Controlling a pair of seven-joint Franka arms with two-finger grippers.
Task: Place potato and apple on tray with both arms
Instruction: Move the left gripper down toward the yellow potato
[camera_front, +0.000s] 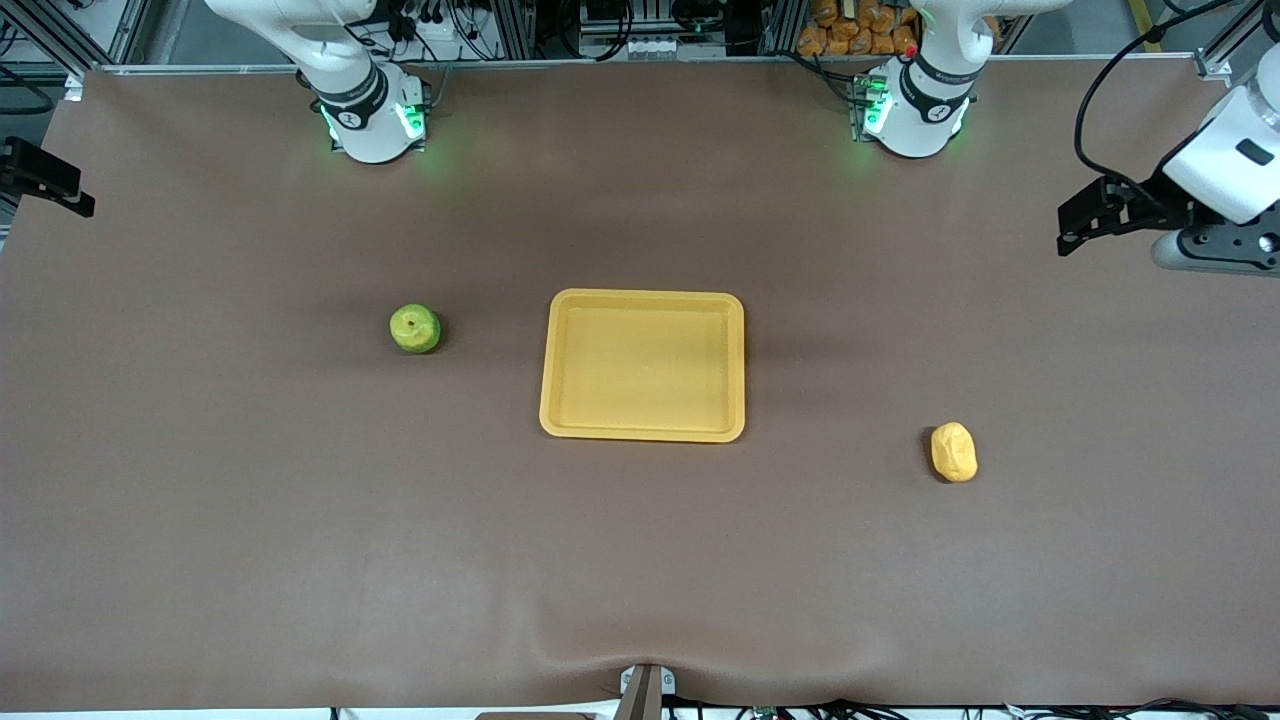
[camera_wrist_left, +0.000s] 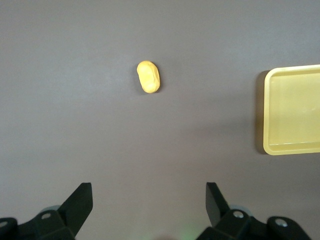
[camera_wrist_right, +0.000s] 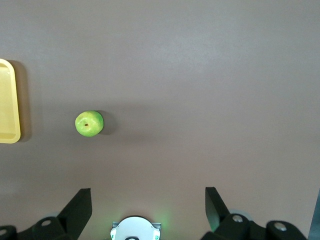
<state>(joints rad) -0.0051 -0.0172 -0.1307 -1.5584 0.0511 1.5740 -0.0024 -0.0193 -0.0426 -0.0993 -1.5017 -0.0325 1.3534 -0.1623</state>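
Front view: tray (camera_front: 553, 360) sits mid-table, flat, nothing in it. Apple (camera_front: 414, 329) is on the table (camera_front: 300, 550) at 9 o'clock from the tray, toward the right arm's end, well apart from the rim, stem pit up. Potato (camera_front: 954, 452) is at about 4 o'clock from the tray, toward the left arm's end, well apart from it and a bit nearer the camera than the tray's near rim. It lies on its side with its long axis roughly 12-to-6.

Left tool (camera_front: 1075, 228) hangs up in the air over the table edge at the left arm's end, roughly 1 o'clock from the potato, holding nothing. Right tool (camera_front: 70, 195) is only partly in frame, over the table edge at the right arm's end, roughly 10 o'clock from the apple.

Left wrist view: left tool (camera_wrist_left: 148, 205) has its fingers (camera_wrist_left: 80, 202) spread wide with nothing between them, only bare table below. Potato (camera_wrist_left: 149, 77) is well clear of the fingertips. One end of the tray (camera_wrist_left: 267, 110) shows at the frame edge, well apart from the potato.

Right wrist view: right tool (camera_wrist_right: 148, 207) is also spread wide and empty. Apple (camera_wrist_right: 89, 123) is alone on the table, near a sliver of tray (camera_wrist_right: 15, 100) but not touching it, and well clear of the fingers (camera_wrist_right: 82, 205).
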